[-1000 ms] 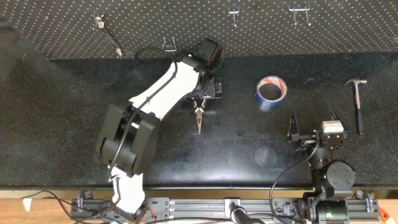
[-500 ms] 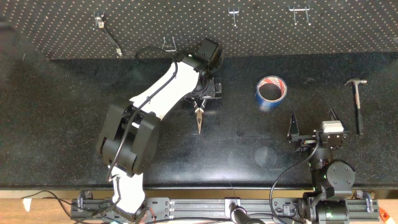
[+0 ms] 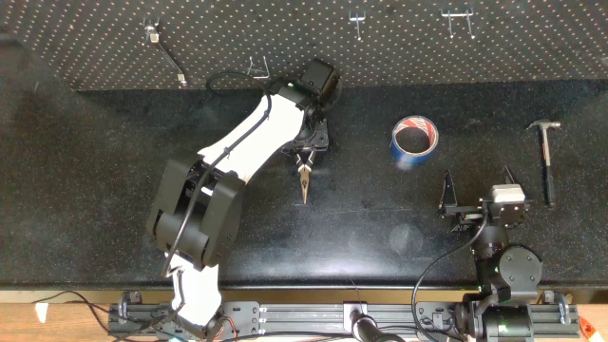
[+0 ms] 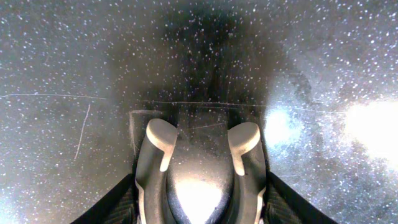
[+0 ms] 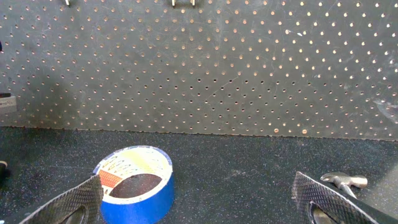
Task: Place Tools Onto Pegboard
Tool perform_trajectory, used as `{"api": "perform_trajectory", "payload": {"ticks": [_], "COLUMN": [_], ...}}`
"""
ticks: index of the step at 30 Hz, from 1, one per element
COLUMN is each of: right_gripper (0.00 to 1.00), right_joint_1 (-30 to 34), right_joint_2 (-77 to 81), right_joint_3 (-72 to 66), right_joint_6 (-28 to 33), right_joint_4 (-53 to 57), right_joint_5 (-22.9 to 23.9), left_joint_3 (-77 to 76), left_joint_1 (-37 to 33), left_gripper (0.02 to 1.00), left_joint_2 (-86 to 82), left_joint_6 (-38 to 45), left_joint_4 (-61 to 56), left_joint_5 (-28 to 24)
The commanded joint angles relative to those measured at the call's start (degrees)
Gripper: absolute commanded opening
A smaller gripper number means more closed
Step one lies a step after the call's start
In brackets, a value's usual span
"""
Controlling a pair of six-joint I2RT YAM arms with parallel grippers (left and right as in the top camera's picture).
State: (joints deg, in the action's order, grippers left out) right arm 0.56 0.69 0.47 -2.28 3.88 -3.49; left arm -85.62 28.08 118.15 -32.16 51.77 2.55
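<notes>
Pliers [image 3: 304,180] lie on the black table, tip towards the arm bases, handles under my left gripper [image 3: 310,145]. In the left wrist view the left gripper [image 4: 201,140] is down at the table. Its black fingers [image 4: 160,138] are drawn in around the pliers' dark, pale-tipped handles. My right gripper [image 3: 477,190] rests open low at the right. The right gripper [image 5: 198,186] faces a blue tape roll [image 5: 135,183] and a hammer [image 5: 344,180]. The pegboard [image 3: 399,47] runs along the back.
The tape roll [image 3: 415,140] stands right of centre and the hammer [image 3: 545,160] lies at the far right. Metal hooks [image 3: 258,66] stick out of the pegboard, with more hooks [image 3: 458,19] farther right. A slim tool [image 3: 169,52] hangs at its left.
The left gripper's fingers have drawn closer together over the pliers' handles. The arms, tape roll and hammer have stayed where they were.
</notes>
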Motion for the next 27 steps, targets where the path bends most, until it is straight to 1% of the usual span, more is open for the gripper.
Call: {"api": "perform_trajectory", "payload": {"ticks": [1, 25, 27], "right_gripper": [0.996, 0.996, 0.996], "right_joint_1": [-0.33, -0.33, -0.33], "right_joint_2": [-0.39, -0.39, -0.39], "right_joint_3": [-0.24, -0.24, -0.24], "right_joint_6": [0.63, 0.63, 0.63], "right_joint_4": [0.15, 0.15, 0.15], "right_joint_5": [0.50, 0.50, 0.50], "left_joint_3": [0.24, 0.24, 0.24], "left_joint_1": [-0.37, -0.37, -0.37], "left_gripper": [0.494, 0.494, 0.446], "left_joint_2": [1.22, 1.22, 1.22], "left_joint_6": [0.04, 0.04, 0.07], "left_joint_4": [0.02, 0.02, 0.02], "left_joint_5": [0.46, 0.46, 0.46]}}
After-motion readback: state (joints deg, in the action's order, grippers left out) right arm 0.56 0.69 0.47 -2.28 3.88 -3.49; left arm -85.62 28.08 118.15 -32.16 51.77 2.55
